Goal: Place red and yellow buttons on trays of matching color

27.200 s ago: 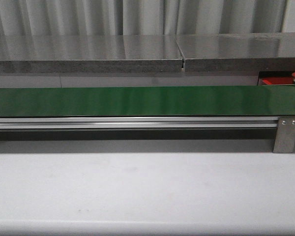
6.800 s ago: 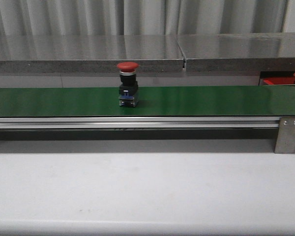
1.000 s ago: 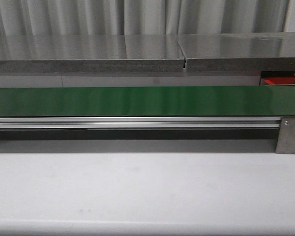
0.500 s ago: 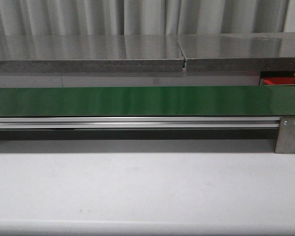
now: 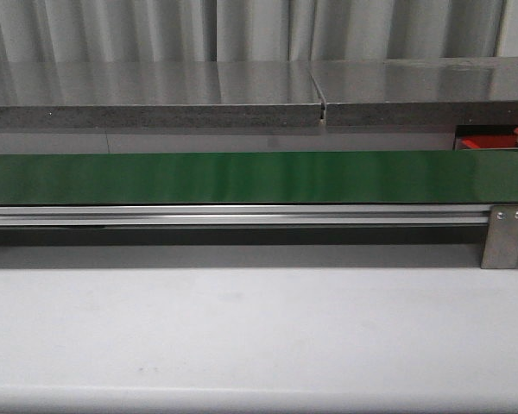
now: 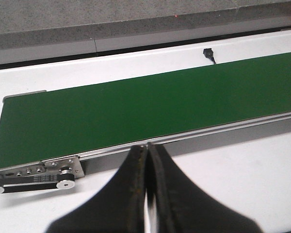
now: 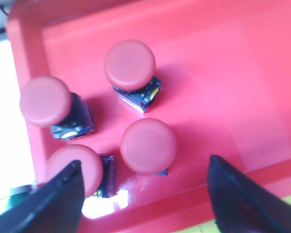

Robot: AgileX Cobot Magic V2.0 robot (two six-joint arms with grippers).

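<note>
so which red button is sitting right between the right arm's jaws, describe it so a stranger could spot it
Start in the right wrist view with the red tray, which holds four red buttons. The one to find is the red button in the gap between the two dark jaws, which stand wide apart. Unlike the other three, its domed cap hides almost all of its dark base, and no jaw covers it.

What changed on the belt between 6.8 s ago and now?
The red button that stood mid-belt is gone; the green belt is bare. Four red buttons now stand in the red tray under the open right end effector. Belt, frame and left end effector show no change.
</note>
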